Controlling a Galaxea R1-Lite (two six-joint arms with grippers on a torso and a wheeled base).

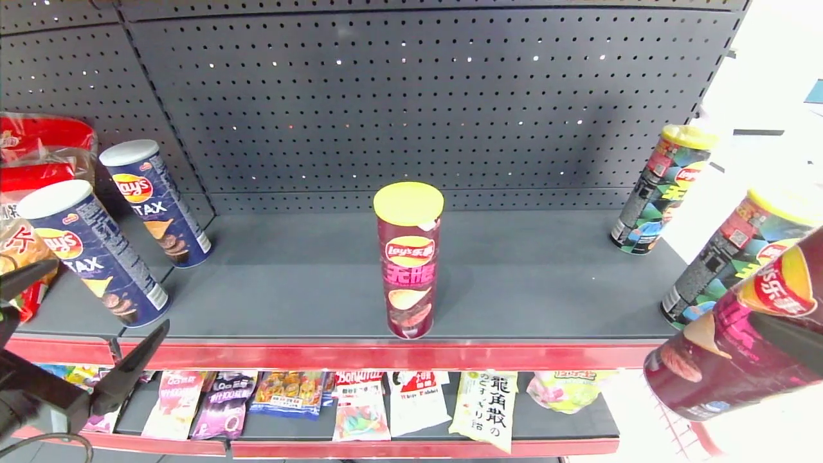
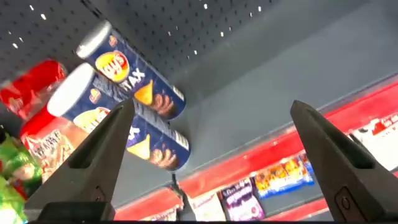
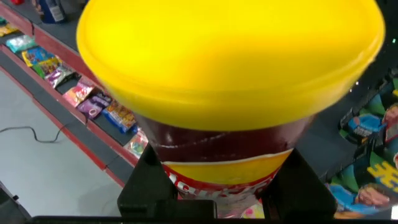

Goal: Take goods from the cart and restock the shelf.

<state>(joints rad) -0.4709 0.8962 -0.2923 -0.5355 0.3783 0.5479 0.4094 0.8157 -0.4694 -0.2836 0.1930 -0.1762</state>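
The maroon chip can (image 1: 726,360) with the yellow lid that you are restocking is clamped in your right hand (image 3: 224,186), whose two dark fingers (image 3: 149,186) press on either side of its body below the lid. The can hangs tilted in the air in front of the shelf's (image 1: 533,283) right front corner, base toward the shelf's red front lip (image 1: 514,354) and lid pointing away to the right. It does not rest on the shelf. A matching maroon can (image 1: 409,260) stands upright at the middle of the shelf, right at the front edge. Nearest the held can, at the shelf's right end, two black patterned cans with yellow lids stand upright, one near the front edge (image 1: 739,257) and one near the back right corner (image 1: 662,190). At the left end two blue cans with white lids stand one behind the other, the front one (image 1: 93,254) near the front edge and the rear one (image 1: 156,202) closer to the pegboard back panel (image 1: 411,96). Red snack bags (image 1: 38,154) sit beyond them at the far left. Your left hand (image 1: 83,321) hovers in front of the shelf's left front corner with its fingers (image 2: 106,143) spread wide apart and nothing between them, facing the two blue cans. Beneath the red lip, a lower shelf (image 1: 553,418) carries a row of flat snack packets (image 1: 360,405) lying side by side.
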